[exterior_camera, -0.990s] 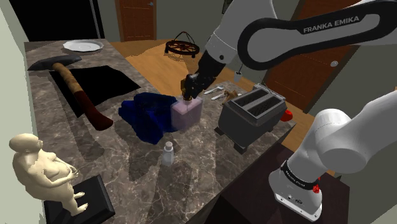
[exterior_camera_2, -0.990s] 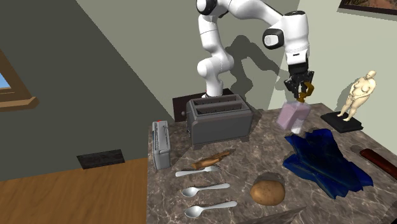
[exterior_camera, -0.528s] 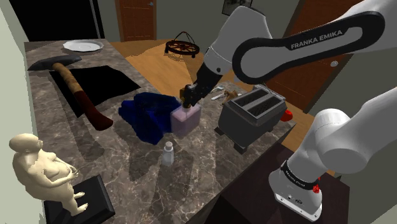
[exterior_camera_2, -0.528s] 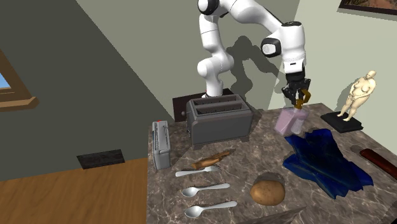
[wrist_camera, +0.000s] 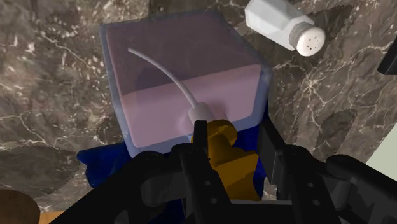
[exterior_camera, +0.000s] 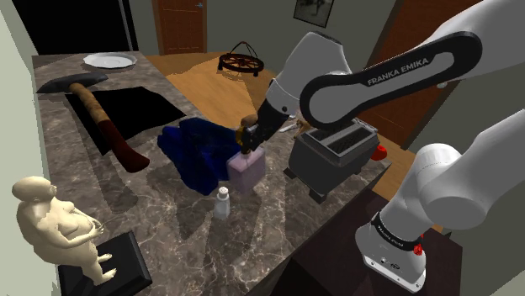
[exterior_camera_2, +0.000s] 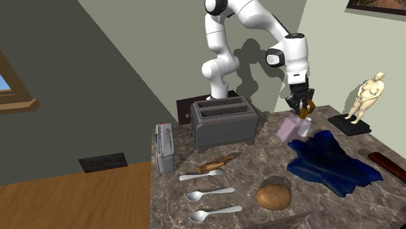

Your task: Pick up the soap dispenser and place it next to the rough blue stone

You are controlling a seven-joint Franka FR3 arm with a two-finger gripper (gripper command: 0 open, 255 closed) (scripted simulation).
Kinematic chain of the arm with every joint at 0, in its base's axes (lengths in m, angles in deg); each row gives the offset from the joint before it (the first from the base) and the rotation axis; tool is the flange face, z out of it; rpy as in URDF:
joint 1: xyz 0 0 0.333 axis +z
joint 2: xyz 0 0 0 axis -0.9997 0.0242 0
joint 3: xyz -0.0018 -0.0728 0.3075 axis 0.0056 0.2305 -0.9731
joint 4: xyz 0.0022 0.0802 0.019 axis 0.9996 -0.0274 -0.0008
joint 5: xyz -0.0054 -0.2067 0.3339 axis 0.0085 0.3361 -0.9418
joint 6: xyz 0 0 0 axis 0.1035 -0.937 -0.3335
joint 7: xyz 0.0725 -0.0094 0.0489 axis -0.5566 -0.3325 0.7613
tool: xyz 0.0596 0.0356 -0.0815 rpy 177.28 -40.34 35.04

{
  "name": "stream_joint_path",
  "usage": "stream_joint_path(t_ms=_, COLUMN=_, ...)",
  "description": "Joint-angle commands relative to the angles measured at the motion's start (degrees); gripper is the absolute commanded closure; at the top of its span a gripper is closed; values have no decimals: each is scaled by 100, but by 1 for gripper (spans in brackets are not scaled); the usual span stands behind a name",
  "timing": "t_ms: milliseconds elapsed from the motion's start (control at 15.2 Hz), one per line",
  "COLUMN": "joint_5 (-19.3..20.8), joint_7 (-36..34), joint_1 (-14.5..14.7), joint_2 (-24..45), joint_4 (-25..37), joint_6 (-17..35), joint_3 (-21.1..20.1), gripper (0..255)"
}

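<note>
text: FRANKA EMIKA | on: arm (exterior_camera: 404,71), dark forearm link | view: shoulder

- Dark marbled counter (exterior_camera: 252,231).
- Rough blue stone (exterior_camera: 195,150) near the middle, with a small white shaker (exterior_camera: 220,203) upright near it.
- Axe (exterior_camera: 105,122) along the edge of a black mat (exterior_camera: 143,108); white plate (exterior_camera: 109,60) at the far corner.
- Pale figurine (exterior_camera: 59,223) on a black base (exterior_camera: 126,261).
- Grey toaster (exterior_camera_2: 223,122), with a fork (exterior_camera_2: 202,174), two spoons (exterior_camera_2: 209,194) and a potato (exterior_camera_2: 273,196) nearby.
</note>
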State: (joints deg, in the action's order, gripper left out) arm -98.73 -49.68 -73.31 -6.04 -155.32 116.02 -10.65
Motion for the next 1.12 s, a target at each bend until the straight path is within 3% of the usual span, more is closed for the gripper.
stream_joint_path(t_ms=0, joint_5=-39, joint_7=39, joint_1=19, joint_2=111, joint_4=-85, joint_6=192, joint_3=-3, gripper=255)
stream_joint_path(t_ms=660, joint_5=-76, joint_7=75, joint_1=38, joint_2=214, joint_4=-146, joint_6=355, joint_3=-4, gripper=255)
stream_joint_path(t_ms=726, joint_5=-76, joint_7=75, joint_1=38, joint_2=214, joint_4=-146, joint_6=355, joint_3=-4, gripper=0)
stream_joint_path(t_ms=1056, joint_5=-76, joint_7=75, joint_1=38, joint_2=214, joint_4=-146, joint_6=355, joint_3=-4, gripper=0)
